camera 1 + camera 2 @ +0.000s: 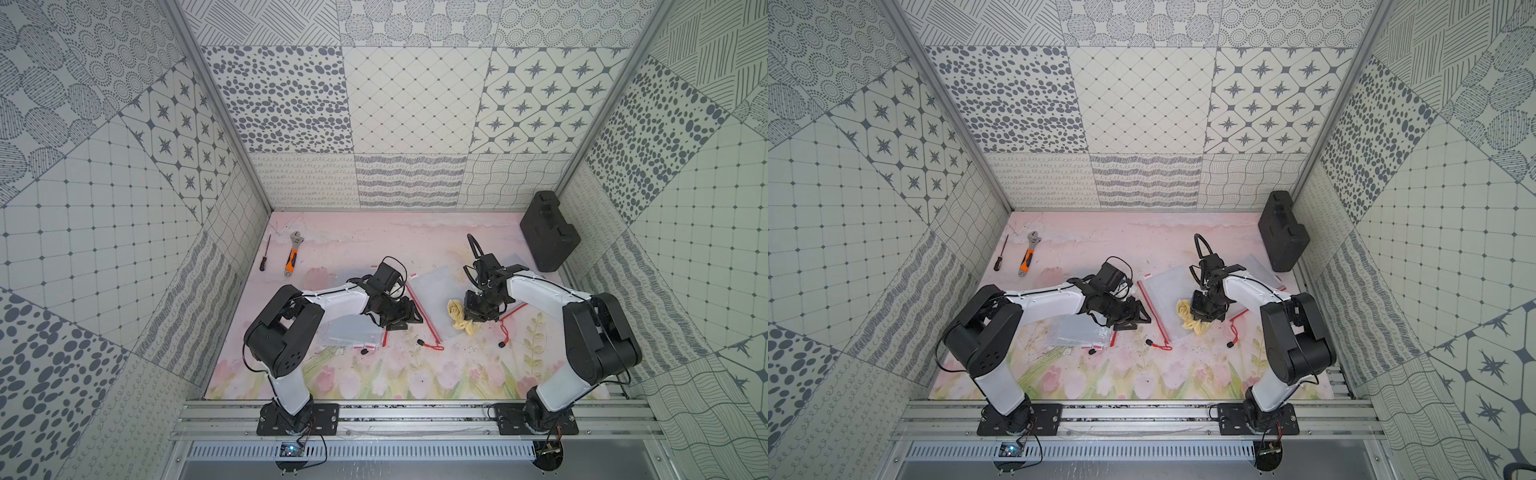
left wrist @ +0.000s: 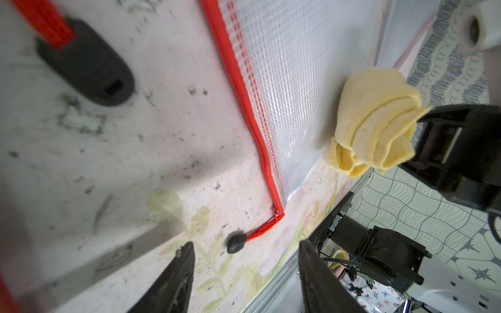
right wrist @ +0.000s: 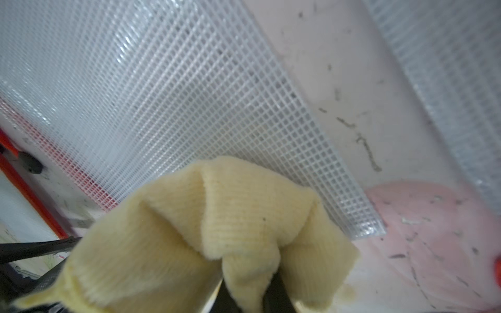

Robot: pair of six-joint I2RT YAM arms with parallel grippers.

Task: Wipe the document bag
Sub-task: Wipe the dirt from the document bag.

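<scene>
A clear mesh document bag [image 1: 436, 286] [image 1: 1167, 291] with a red zipper edge lies flat in the middle of the mat. My right gripper [image 1: 469, 322] [image 3: 250, 298] is shut on a bunched yellow cloth [image 1: 459, 318] [image 3: 217, 230], which rests on the bag's near end. The bag's mesh [image 3: 162, 94] fills only part of the right wrist view. My left gripper [image 1: 401, 322] [image 2: 246, 244] stands open just left of the bag's zipper side, holding nothing. The black zipper pull [image 2: 235, 242] lies on the mat beyond its tips. The cloth [image 2: 379, 122] also shows in the left wrist view.
A second mesh bag [image 1: 349, 332] lies under the left arm and a third [image 1: 513, 259] under the right arm. An orange-handled wrench [image 1: 293, 257] and a screwdriver [image 1: 265, 253] lie at the back left. A black case [image 1: 548, 230] stands at the back right.
</scene>
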